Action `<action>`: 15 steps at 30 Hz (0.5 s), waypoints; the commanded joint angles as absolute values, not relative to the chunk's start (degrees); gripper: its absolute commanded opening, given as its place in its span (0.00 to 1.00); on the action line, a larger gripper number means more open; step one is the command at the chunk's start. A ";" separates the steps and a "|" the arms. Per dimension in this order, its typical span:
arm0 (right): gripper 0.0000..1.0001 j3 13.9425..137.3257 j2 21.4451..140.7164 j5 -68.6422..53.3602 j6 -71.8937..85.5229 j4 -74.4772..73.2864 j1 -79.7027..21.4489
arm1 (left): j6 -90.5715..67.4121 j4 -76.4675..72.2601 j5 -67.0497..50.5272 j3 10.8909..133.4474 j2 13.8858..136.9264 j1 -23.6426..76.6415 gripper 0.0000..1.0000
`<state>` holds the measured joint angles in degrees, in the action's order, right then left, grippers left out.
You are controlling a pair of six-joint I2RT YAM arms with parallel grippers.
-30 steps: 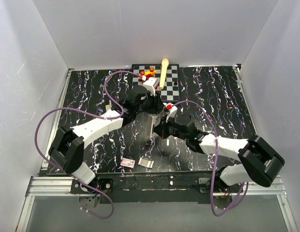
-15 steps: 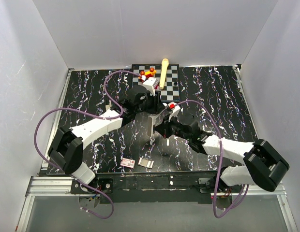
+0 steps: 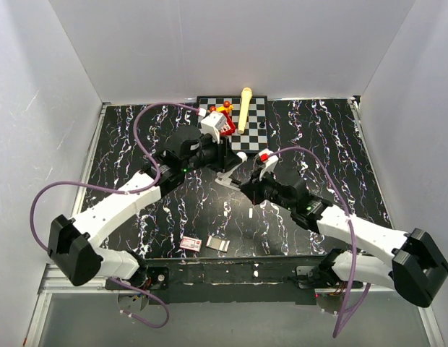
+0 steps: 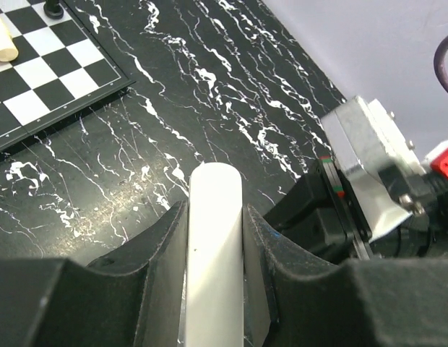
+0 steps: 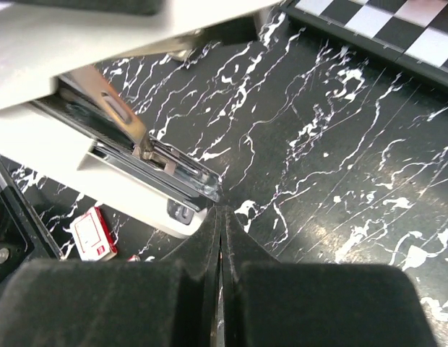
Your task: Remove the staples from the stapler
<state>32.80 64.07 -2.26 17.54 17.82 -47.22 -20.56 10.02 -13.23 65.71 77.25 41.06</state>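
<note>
Both arms have risen higher above the desk (image 3: pixel 318 144) than a second ago, and the stapler (image 3: pixel 227 178) has gone from standing near upright lower down to lying tilted, closer to the chessboard (image 3: pixel 256 123). The left pincer (image 3: pixel 222 165) is clamped on the stapler; in the left wrist view its black fingers (image 4: pixel 162 246) press both sides of the rounded white top. The stapler is held off the desk, between the two pincers. From the right wrist it shows hinged open, the white cover raised above the silvery magazine rail and white base. The right pincer (image 5: pixel 222 217) has its fingers pressed together with nothing between them, its tip just beside the front end of the base; whether it touches cannot be told. A small red-and-white box (image 3: pixel 191 243) lies near the desk's near edge.
</note>
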 commanded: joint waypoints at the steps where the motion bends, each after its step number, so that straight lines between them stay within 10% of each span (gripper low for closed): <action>1: 0.01 37.61 59.16 -0.26 14.94 11.09 -47.28 | -19.34 12.04 -14.94 67.33 71.82 40.96 0.00; 15: 0.01 38.59 49.30 -4.39 19.24 0.44 -47.20 | -21.61 10.73 -13.09 65.22 62.32 41.04 0.00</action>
<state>38.20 50.00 -1.13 16.27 1.23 -47.22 -19.99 13.26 -13.13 65.71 65.01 41.06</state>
